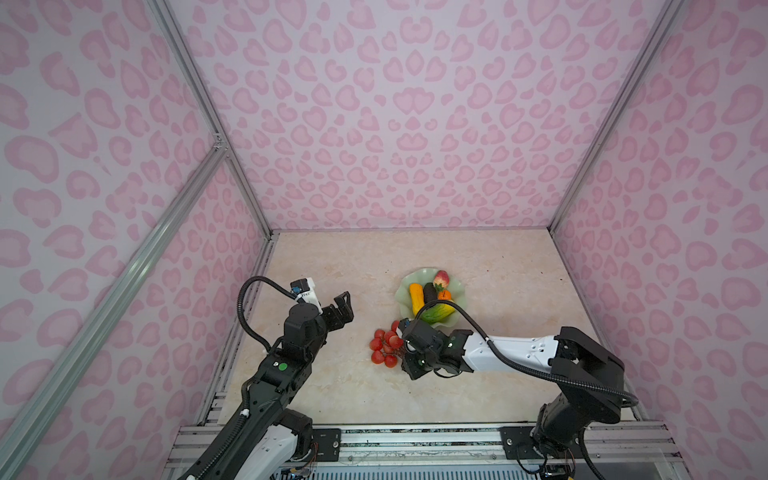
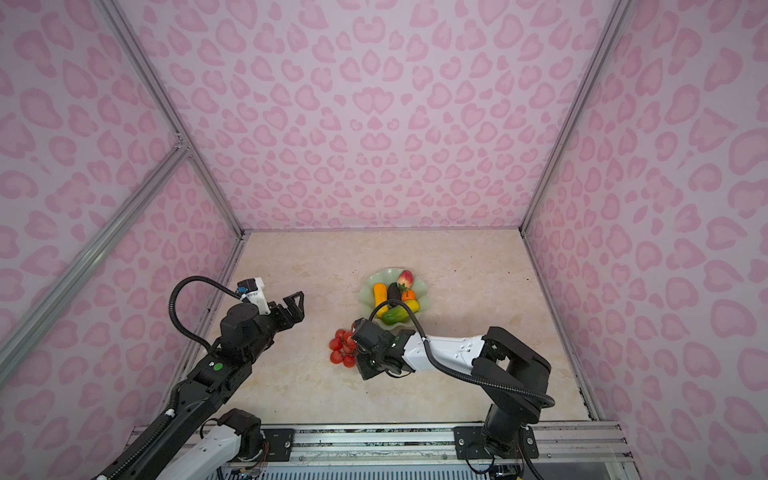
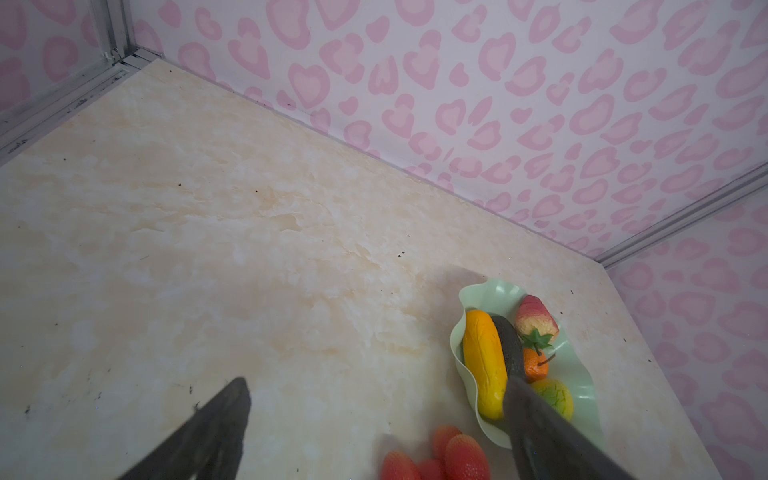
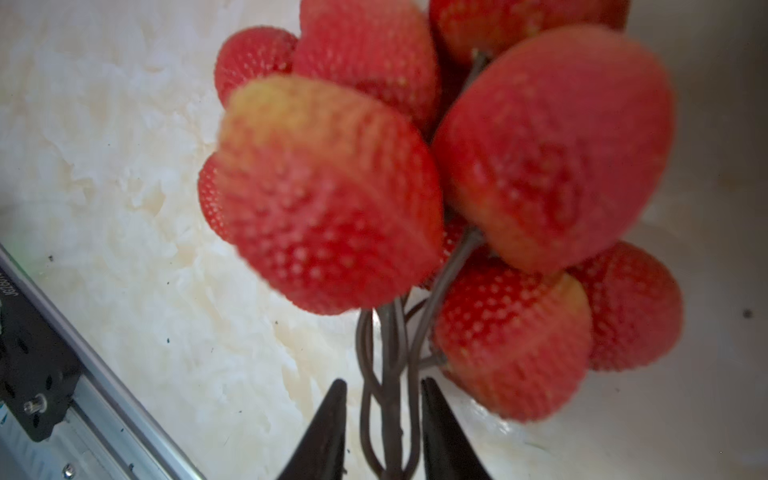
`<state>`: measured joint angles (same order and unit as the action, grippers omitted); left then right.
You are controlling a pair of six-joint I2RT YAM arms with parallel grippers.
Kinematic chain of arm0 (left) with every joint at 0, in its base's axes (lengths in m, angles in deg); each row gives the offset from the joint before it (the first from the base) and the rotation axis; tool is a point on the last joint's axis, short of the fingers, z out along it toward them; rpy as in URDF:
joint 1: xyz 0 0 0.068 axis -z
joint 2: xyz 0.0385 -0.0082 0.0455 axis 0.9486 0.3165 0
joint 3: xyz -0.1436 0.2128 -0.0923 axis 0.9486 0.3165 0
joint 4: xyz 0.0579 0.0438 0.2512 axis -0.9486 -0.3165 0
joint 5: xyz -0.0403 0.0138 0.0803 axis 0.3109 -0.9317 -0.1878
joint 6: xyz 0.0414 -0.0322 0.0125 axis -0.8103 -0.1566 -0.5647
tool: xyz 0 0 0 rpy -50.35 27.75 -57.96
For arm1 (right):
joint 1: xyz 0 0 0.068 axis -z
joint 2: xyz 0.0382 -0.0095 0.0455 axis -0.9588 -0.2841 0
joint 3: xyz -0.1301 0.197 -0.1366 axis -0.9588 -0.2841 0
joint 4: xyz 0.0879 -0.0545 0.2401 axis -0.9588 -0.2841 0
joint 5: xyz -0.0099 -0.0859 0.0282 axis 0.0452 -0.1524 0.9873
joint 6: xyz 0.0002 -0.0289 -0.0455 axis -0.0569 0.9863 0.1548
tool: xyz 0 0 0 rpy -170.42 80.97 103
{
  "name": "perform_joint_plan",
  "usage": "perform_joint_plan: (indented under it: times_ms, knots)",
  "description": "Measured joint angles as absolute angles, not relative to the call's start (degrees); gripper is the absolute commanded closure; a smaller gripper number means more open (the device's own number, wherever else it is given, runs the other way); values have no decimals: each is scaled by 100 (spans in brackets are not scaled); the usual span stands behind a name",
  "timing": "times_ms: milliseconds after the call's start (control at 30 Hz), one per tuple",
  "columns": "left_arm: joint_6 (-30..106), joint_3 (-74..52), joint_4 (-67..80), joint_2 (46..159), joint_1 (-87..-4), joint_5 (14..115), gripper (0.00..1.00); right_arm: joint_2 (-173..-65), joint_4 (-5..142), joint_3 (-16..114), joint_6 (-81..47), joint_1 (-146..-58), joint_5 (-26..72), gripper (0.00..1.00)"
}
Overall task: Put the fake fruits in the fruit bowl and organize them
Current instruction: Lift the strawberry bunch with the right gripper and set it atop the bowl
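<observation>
We found the berry cluster (image 1: 384,347) on the table (image 1: 498,270), just near-left of the bowl (image 1: 400,293). The right gripper (image 4: 384,411) was nearer. Its fingers flanked the stems (image 4: 388,353) lengthwise, nearly closed; we could not confirm clamping. The left gripper (image 1: 344,305) was wide open and empty.

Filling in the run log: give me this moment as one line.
left gripper: open, empty | right gripper: jaws astride red berry cluster stems, grip unconfirmed | fruit bowl: five fruits in

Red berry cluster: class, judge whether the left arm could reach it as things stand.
Probably yes: the left gripper hangs open over bare table, nothing between it and the red berry cluster. But the right gripper flanks its stems.
</observation>
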<state>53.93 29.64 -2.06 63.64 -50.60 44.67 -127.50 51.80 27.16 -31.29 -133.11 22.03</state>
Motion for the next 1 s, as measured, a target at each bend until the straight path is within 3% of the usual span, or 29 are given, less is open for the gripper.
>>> perform_joint_plan:
  times_ms: [167, 500, 1000]
  knots:
    - [5391, 2964, -224, 6316, -5060, 4548, 3, -12796, 5130, 2880, -3070, -13346, 2138, 100]
    - [5163, 2798, -219, 6056, -5060, 5457, 3, -12398, 4695, 3798, -2655, -13289, 1736, 100]
    - [4862, 2548, -195, 5910, -5060, 6399, 3, -12136, 5224, 4357, -2181, -11873, 1277, 100]
